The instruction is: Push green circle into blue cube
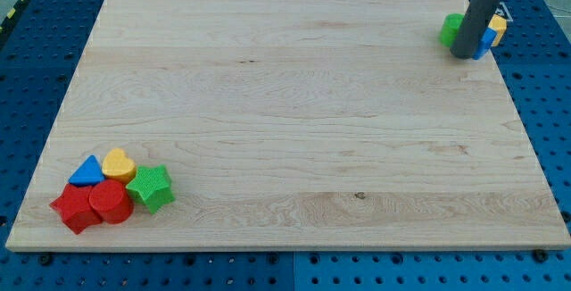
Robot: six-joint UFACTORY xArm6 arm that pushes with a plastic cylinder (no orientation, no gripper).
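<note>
Your tip [465,55] has no jaws; it sits between green circle [451,29] and blue cube [486,43]. Reposition left, push right.

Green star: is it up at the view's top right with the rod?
No: the green star sits at the view's bottom left among the red, blue and yellow blocks, far from my tip.

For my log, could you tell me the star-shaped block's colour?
Green; the star shows in the camera view, bottom left.
</note>
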